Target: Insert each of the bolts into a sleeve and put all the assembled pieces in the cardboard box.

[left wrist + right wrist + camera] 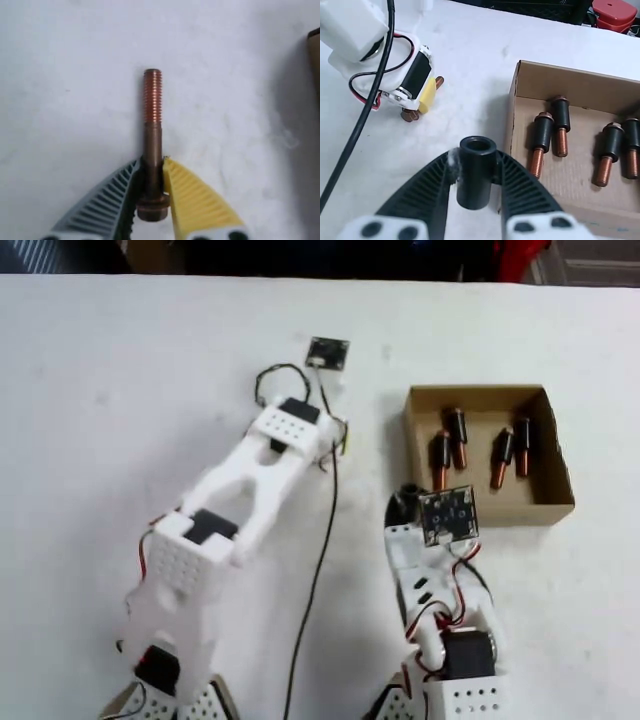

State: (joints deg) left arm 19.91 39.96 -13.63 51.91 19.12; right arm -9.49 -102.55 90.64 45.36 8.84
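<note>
centre frame, my left gripper clamps the bolt by its head end, thread free: stiff, probably slippery metal. lower centre, my right gripper grasps the rigid sleeve. right: cardboard box, four assembled pieces inside.

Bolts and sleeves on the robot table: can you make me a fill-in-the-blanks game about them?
1. The left gripper is shut on the bolt near its ____, not its threaded end.
2. The sleeve held in the right gripper is ____ in colour.
3. The cardboard box holds ____ assembled pieces.

Missing words: head; black; four.
</note>
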